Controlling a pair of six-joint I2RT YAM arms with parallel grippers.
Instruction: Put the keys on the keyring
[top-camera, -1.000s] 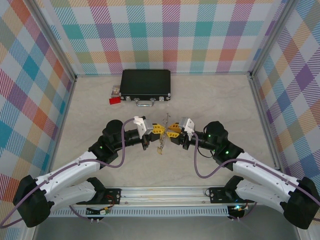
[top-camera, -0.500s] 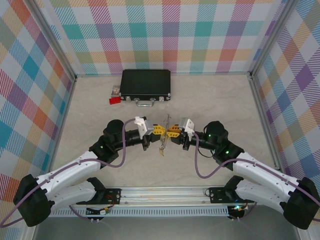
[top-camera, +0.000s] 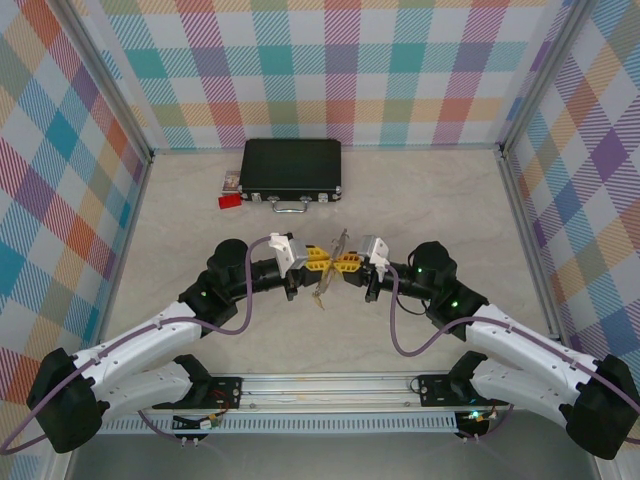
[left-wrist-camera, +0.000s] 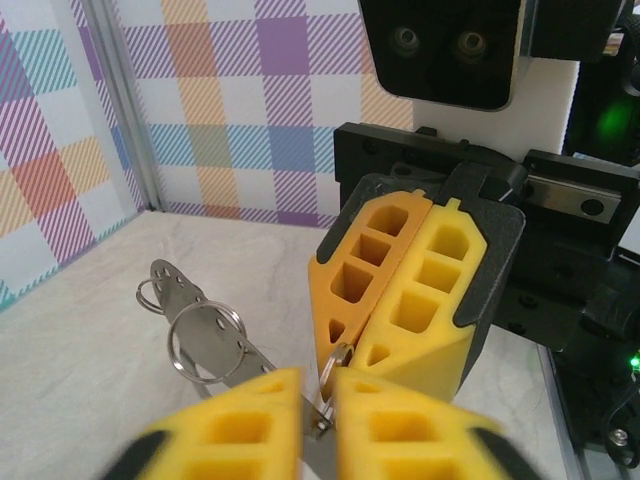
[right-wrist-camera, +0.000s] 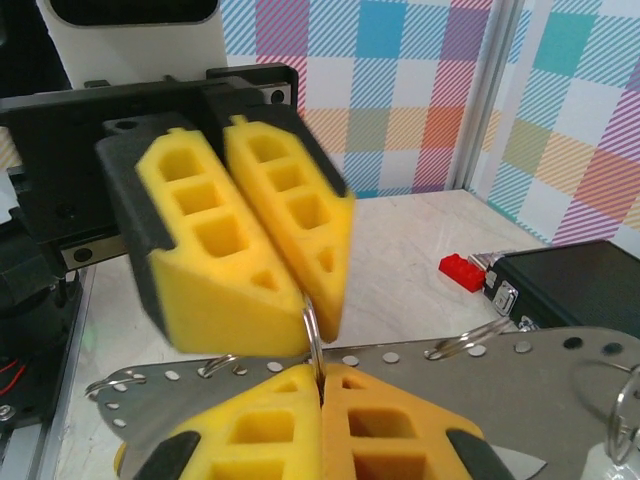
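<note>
1. The keyring (right-wrist-camera: 500, 375), a flat grey holed plate carrying small rings, hangs tilted above the middle of the worktop (top-camera: 450, 210), between the two tools.
2. A key (top-camera: 319, 296) dangles beneath it.
3. The right tool (right-wrist-camera: 320, 372) is clamped on one small ring.
4. The left tool (left-wrist-camera: 318, 388) meets it tip to tip, narrowly parted, with a ring in the gap.
5. A black case (top-camera: 291, 168) lies at the far edge, with a red block (top-camera: 229, 201) at its left end.

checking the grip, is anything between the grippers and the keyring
nothing visible: the right gripper is shut on a small wire ring by the grey keyring, and the left gripper flanks the same ring.
</note>
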